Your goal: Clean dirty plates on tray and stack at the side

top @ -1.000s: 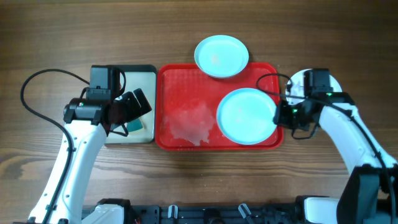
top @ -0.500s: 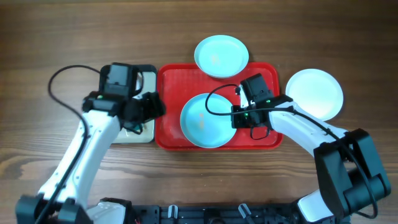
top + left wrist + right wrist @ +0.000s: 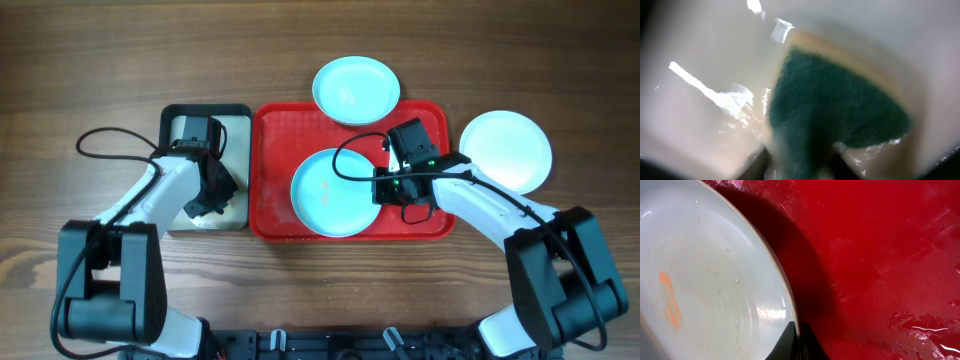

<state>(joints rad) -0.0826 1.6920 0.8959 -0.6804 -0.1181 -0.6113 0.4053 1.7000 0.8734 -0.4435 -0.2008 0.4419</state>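
A pale blue plate (image 3: 335,193) lies in the middle of the red tray (image 3: 275,130). My right gripper (image 3: 385,187) is shut on its right rim. In the right wrist view the plate (image 3: 715,280) is wet and carries an orange smear (image 3: 670,300), with the right gripper (image 3: 797,340) pinching its edge over the tray (image 3: 880,255). My left gripper (image 3: 210,205) is down in the small black-rimmed tray (image 3: 205,108). The left wrist view shows a green sponge (image 3: 840,105) squeezed between the left gripper (image 3: 800,167) fingers.
A second pale blue plate (image 3: 356,90) overlaps the red tray's far edge. A white plate (image 3: 505,150) sits on the wooden table right of the tray. The small tray's pale inside (image 3: 700,125) looks wet.
My right gripper dragged the blue plate from the tray's right side to its middle. My left gripper dropped into the small tray and closed on the sponge.
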